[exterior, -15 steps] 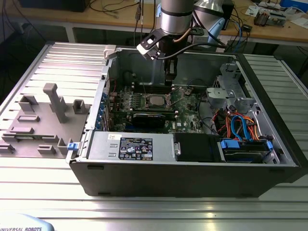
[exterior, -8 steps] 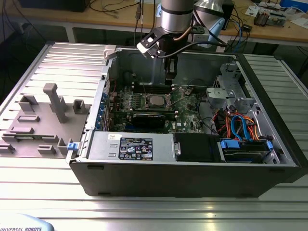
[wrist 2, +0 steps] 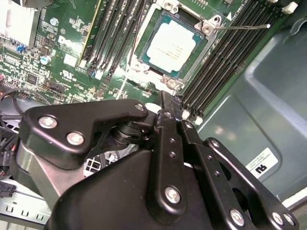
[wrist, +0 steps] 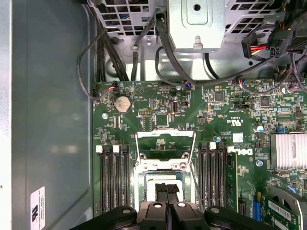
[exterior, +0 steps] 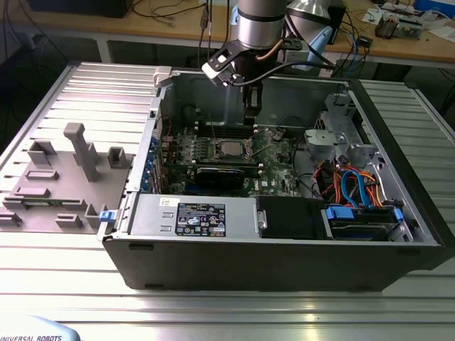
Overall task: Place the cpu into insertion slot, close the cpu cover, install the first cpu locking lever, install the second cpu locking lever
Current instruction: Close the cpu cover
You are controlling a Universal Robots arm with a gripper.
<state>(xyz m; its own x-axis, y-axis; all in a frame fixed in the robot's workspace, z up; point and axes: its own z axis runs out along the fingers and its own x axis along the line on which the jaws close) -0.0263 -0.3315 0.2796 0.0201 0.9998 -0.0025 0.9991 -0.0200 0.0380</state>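
On the desk an open case lies flat, with a grey tray beside it at the exterior view's left. Inside, past the case's near wall, a black card sits on the green board. Just beyond the card, mid-board, the cpu is seated in the slot, its silver top bare. The cover is swung open off the slot, toward the drive cage, and the board shows through its window. A thin lever juts free from one slot corner across the memory slots. The gripper hangs low over the slot, fingers closed together and holding nothing. It does not touch. The arm rises behind.
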